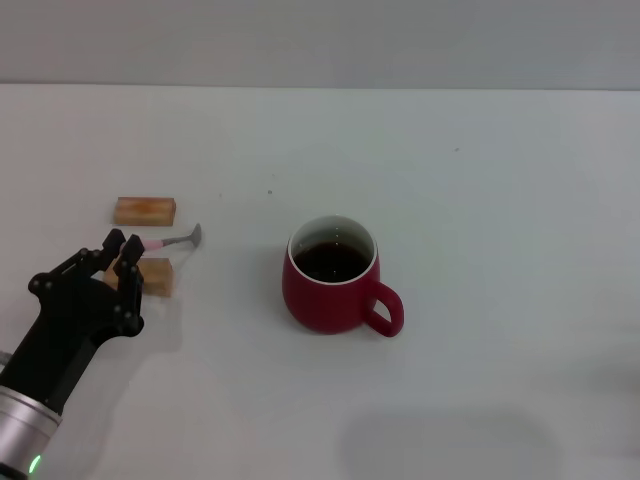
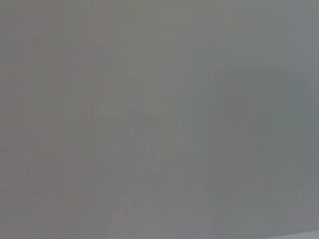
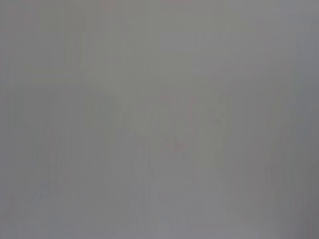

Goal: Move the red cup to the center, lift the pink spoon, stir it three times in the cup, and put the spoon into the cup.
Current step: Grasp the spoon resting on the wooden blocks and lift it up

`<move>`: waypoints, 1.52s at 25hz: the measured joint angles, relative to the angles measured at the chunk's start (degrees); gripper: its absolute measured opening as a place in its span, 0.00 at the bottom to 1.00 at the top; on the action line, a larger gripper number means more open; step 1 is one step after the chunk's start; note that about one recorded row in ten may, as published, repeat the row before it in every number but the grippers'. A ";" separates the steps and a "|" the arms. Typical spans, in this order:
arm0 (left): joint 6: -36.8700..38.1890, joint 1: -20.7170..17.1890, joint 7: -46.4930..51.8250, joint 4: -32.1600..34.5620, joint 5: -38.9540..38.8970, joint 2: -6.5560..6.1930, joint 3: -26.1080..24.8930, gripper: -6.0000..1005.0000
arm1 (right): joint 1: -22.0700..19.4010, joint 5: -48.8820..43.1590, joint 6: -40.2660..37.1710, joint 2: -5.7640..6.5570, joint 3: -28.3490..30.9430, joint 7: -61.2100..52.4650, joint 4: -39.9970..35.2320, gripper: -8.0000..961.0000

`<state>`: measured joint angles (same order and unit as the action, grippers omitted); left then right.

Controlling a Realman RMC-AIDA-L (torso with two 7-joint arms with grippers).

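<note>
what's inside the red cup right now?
The red cup holds dark liquid, its surface below the white inner wall. No spoon in it: the pink spoon is held in the left gripper. The cup's bottom is hidden by the liquid.

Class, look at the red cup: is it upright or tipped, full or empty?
Upright and partly filled: the red cup stands on its base on the table, rim level, with dark liquid below the white inner wall.
</note>
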<state>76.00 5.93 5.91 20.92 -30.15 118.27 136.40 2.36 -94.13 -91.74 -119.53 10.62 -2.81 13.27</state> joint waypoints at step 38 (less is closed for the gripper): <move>6.53 4.80 1.61 2.33 1.62 -0.92 -1.22 0.13 | 0.73 0.08 0.96 0.00 -0.79 0.00 0.00 0.01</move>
<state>82.53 10.74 7.52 23.25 -28.53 117.35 135.18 3.09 -94.05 -90.78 -119.53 9.84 -2.81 13.27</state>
